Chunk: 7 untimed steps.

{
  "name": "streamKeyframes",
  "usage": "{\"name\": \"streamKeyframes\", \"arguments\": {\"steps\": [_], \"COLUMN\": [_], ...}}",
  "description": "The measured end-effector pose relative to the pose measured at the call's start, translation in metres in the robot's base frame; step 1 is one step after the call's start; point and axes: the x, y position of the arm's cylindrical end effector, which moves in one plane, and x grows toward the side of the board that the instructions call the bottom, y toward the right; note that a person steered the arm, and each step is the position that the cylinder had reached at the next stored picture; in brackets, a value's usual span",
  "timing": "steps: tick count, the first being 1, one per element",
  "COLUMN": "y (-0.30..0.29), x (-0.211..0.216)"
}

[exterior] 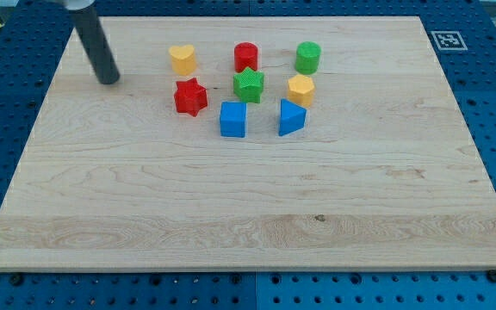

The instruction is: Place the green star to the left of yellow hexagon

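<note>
eight blocks clustered near the view's top, my tip in motion well off to their left.

my tip is on the wooden board, bare rod, nothing to clench or grasp, touching no block. nearest to it is the yellow heart, then the red star below that. the green star stands mid-cluster, just left of the yellow hexagon with a small gap between them. above sit the red cylinder and green cylinder; below, the blue cube and a blue wedge-like block. a marker tag lies at the board's top right.
</note>
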Motion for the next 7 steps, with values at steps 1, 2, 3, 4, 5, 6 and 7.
{"name": "streamKeyframes", "arguments": {"steps": [1,2,3,4,5,6,7], "y": [0.049,0.089,0.117,0.15,0.164,0.174,0.174], "x": [0.0,0.008,0.021,0.022,0.02,0.017,0.004]}}
